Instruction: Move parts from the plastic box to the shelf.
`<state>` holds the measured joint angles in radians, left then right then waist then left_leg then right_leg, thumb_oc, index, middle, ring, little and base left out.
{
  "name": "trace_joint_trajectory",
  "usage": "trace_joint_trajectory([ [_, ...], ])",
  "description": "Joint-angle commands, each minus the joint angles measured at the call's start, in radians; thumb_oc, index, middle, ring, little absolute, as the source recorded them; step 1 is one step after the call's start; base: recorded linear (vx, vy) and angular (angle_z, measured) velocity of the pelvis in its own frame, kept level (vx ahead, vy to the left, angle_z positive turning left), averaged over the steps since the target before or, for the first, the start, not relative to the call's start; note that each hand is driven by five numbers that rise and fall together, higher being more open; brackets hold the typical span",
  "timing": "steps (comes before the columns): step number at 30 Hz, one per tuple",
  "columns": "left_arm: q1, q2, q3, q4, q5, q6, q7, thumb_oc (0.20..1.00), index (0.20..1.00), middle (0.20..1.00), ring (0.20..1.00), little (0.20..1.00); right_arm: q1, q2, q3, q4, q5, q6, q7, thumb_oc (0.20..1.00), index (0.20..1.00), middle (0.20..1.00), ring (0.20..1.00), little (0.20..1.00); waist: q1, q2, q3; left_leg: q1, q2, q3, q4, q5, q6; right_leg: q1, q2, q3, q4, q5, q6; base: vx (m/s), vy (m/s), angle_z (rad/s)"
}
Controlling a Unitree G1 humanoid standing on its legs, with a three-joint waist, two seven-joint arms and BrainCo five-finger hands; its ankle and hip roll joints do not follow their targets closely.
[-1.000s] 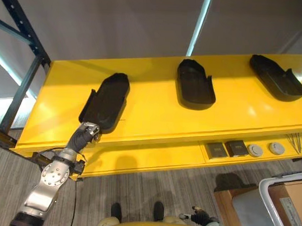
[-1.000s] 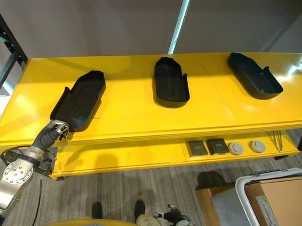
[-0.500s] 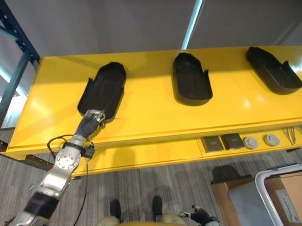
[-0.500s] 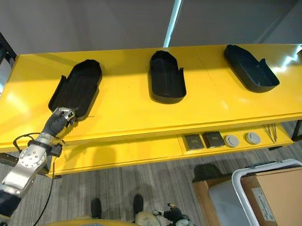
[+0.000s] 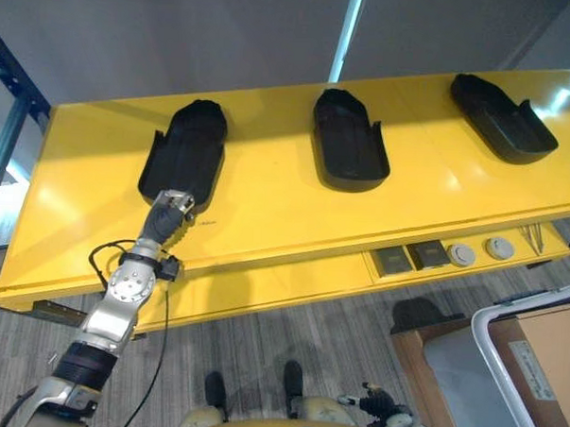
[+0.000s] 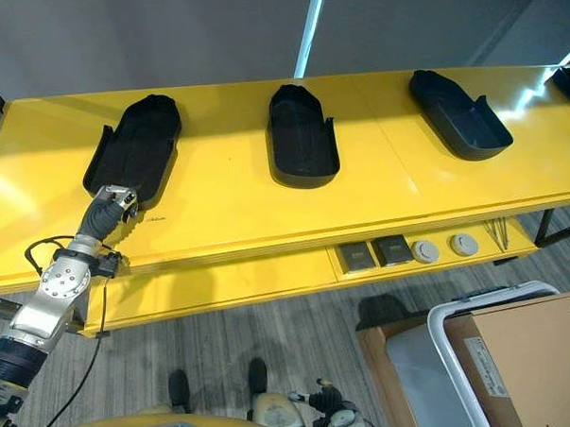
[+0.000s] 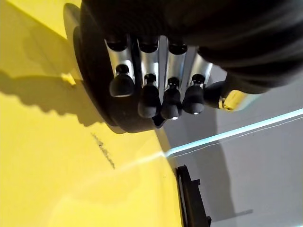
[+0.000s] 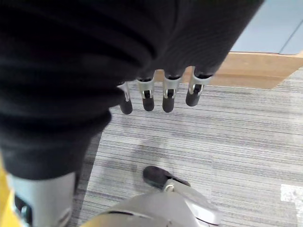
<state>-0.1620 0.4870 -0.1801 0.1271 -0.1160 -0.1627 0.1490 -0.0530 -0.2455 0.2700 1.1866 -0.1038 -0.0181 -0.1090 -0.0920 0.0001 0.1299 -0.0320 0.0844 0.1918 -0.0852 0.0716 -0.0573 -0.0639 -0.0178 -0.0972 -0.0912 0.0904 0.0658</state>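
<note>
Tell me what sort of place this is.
Probably a workshop or factory parts area: a long yellow shelf with black moulded parts spaced along it, small components on its lower ledge, and a cardboard box.

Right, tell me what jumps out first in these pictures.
Four black parts lie in a row on the bright yellow shelf: a left part, a middle part, a right part and one cut off at the right edge. The left hand touches the left part's near end, fingers closed.
</note>
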Motion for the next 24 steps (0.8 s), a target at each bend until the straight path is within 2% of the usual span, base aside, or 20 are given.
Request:
trace_joint_trajectory([
  [1,0.015,0.012,0.019,-0.082,-0.004,-0.051,0.040,0.200,0.200,0.200,0.200,0.200,-0.017,0.022,0.026,0.030,0.025,-0.004,-0.015,1.000,1.000,1.000,1.000,1.000,0.000,-0.040,0.011,0.060,-0.006,-0.055,-0.002,-0.113,0.006,0.041,-0.006,-0.033,0.004,-0.113,0.038,0.00,0.000,0.00],
  [2,0.016,0.012,0.019,-0.082,-0.004,-0.051,0.040,0.200,0.200,0.200,0.200,0.200,-0.017,0.022,0.026,0.030,0.025,-0.004,-0.015,1.000,1.000,1.000,1.000,1.000,0.000,-0.040,0.011,0.061,-0.006,-0.055,-0.002,-0.113,0.006,0.042,-0.006,-0.034,0.004,-0.113,0.038,-0.03,-0.020,0.03],
  [3,0.038,0.019,0.023,-0.145,0.102,-0.083,0.103,0.200,0.200,0.200,0.200,0.200,-0.022,0.029,0.022,0.035,0.033,-0.012,-0.031,1.000,1.000,1.000,1.000,1.000,0.013,-0.039,0.008,0.067,-0.009,-0.063,-0.002,-0.114,0.006,0.053,-0.010,-0.041,0.004,-0.115,0.038,-0.03,-0.025,0.04],
  [6,0.111,0.015,0.014,-0.199,0.236,-0.120,0.226,0.200,0.200,0.200,0.200,0.200,-0.035,0.050,0.024,0.056,0.039,-0.023,-0.065,1.000,1.000,1.000,1.000,1.000,0.036,-0.036,-0.002,0.083,-0.018,-0.081,-0.002,-0.116,0.007,0.084,-0.019,-0.061,0.004,-0.123,0.038,-0.04,-0.034,0.28],
  [7,0.182,-0.017,0.010,-0.184,0.276,-0.114,0.314,0.931,0.931,0.931,0.931,0.931,-0.042,0.065,0.021,0.082,0.038,-0.029,-0.094,1.000,1.000,1.000,1.000,1.000,0.058,-0.030,-0.010,0.097,-0.025,-0.104,-0.002,-0.113,0.009,0.110,-0.024,-0.080,0.004,-0.131,0.035,-0.03,-0.038,0.53],
  [8,0.214,-0.032,-0.001,-0.164,0.284,-0.111,0.340,1.000,1.000,1.000,1.000,1.000,-0.049,0.072,0.018,0.095,0.039,-0.029,-0.106,1.000,1.000,1.000,1.000,1.000,0.073,-0.026,-0.015,0.102,-0.029,-0.114,-0.002,-0.112,0.011,0.120,-0.027,-0.089,0.004,-0.134,0.033,-0.01,-0.043,0.44],
  [9,0.237,-0.034,-0.024,-0.146,0.298,-0.117,0.347,1.000,1.000,1.000,1.000,1.000,-0.055,0.076,0.011,0.111,0.044,-0.030,-0.112,1.000,1.000,1.000,1.000,1.000,0.080,-0.022,-0.017,0.110,-0.031,-0.127,-0.002,-0.113,0.012,0.134,-0.031,-0.101,0.004,-0.138,0.031,0.00,-0.021,0.47],
  [10,0.276,-0.020,-0.080,-0.062,0.373,-0.114,0.375,1.000,1.000,1.000,1.000,1.000,-0.063,0.079,0.008,0.127,0.052,-0.035,-0.127,1.000,1.000,1.000,1.000,1.000,0.101,-0.012,-0.022,0.121,-0.038,-0.147,-0.002,-0.113,0.017,0.151,-0.035,-0.117,0.004,-0.141,0.029,0.00,-0.015,0.48],
  [13,0.320,-0.050,-0.184,0.179,0.437,-0.090,0.419,1.000,1.000,1.000,1.000,1.000,-0.068,0.085,0.012,0.139,0.068,-0.045,-0.148,1.000,1.000,1.000,1.000,1.000,0.133,0.004,-0.027,0.129,-0.050,-0.188,0.001,-0.111,0.023,0.178,-0.046,-0.152,0.008,-0.147,0.026,-0.01,-0.006,0.46],
  [14,0.318,-0.053,-0.188,0.185,0.439,-0.092,0.423,1.000,1.000,1.000,1.000,1.000,-0.067,0.084,0.011,0.139,0.068,-0.046,-0.148,1.000,1.000,1.000,1.000,1.000,0.132,0.005,-0.027,0.129,-0.050,-0.190,0.001,-0.111,0.023,0.179,-0.046,-0.154,0.007,-0.147,0.026,-0.01,-0.005,0.43],
  [17,0.336,-0.097,-0.220,0.377,0.428,-0.068,0.403,1.000,1.000,1.000,1.000,1.000,-0.069,0.077,0.028,0.152,0.054,-0.047,-0.157,1.000,1.000,1.000,1.000,1.000,0.152,0.015,-0.030,0.124,-0.055,-0.218,0.004,-0.103,0.024,0.186,-0.051,-0.178,0.008,-0.150,0.025,-0.02,-0.009,0.37],
  [19,0.338,-0.132,-0.218,0.532,0.425,-0.046,0.410,1.000,1.000,1.000,1.000,1.000,-0.072,0.070,0.029,0.158,0.053,-0.051,-0.161,1.000,1.000,1.000,1.000,1.000,0.164,0.022,-0.032,0.116,-0.058,-0.236,0.003,-0.096,0.023,0.187,-0.053,-0.199,0.007,-0.153,0.025,-0.03,-0.014,0.19],
  [24,0.342,-0.204,-0.111,0.847,0.323,0.002,0.410,1.000,1.000,1.000,1.000,1.000,-0.059,0.058,0.020,0.155,0.058,-0.060,-0.155,1.000,1.000,1.000,1.000,1.000,0.174,0.027,-0.033,0.102,-0.059,-0.253,0.000,-0.085,0.020,0.182,-0.053,-0.224,0.004,-0.156,0.023,-0.03,-0.002,0.15],
])
